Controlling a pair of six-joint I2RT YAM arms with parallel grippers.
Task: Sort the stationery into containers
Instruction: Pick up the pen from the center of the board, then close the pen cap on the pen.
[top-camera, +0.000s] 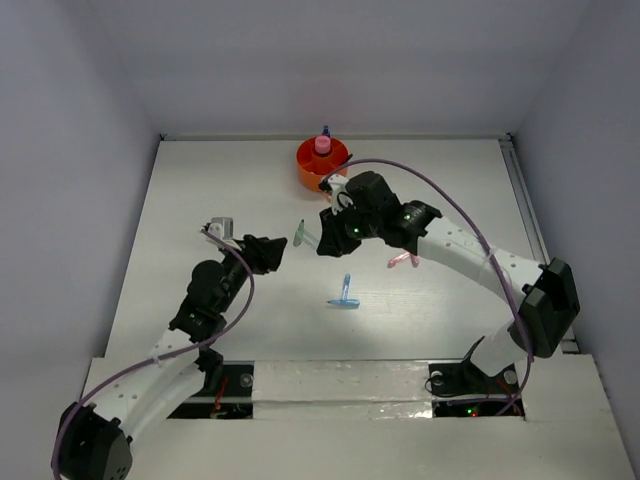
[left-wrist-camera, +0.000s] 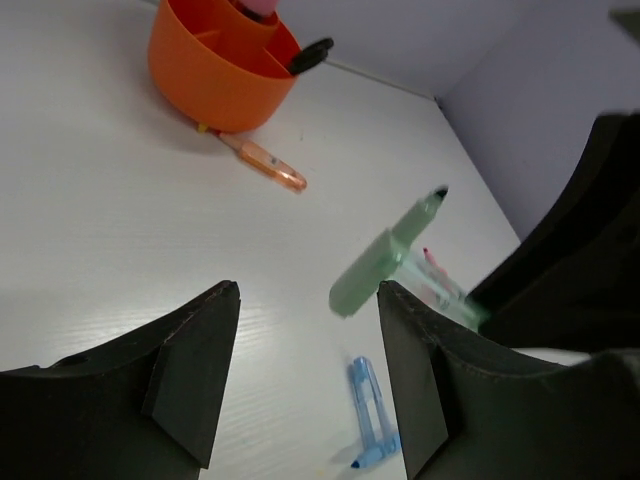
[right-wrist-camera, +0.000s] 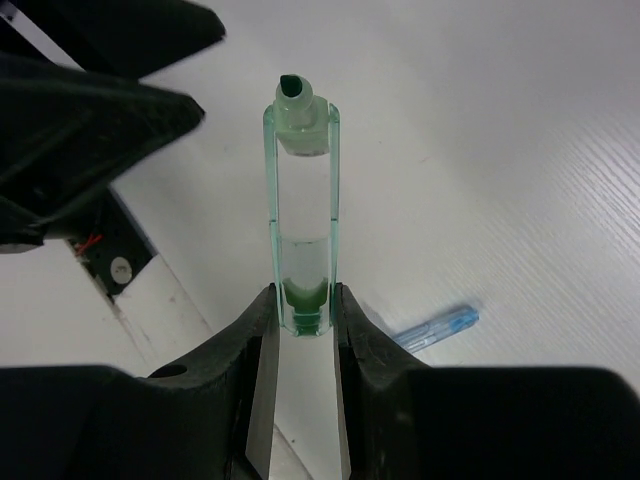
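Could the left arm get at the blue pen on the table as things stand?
Probably yes: the left gripper is open and empty, and the blue pen lies alone on bare table near it. The right gripper, holding the green highlighter, is not over it.

Orange tub (left-wrist-camera: 210, 90) glossy plastic; green piece (right-wrist-camera: 300, 215) translucent plastic; table (left-wrist-camera: 100, 230) matt, fine-grained.

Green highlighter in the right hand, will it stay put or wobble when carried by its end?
The green translucent plastic highlighter looks stiff: it juts straight from the right hand without sagging. Probably light, being slim and see-through. Pinched only at one end on smooth plastic, it may pivot or slip if swung fast.
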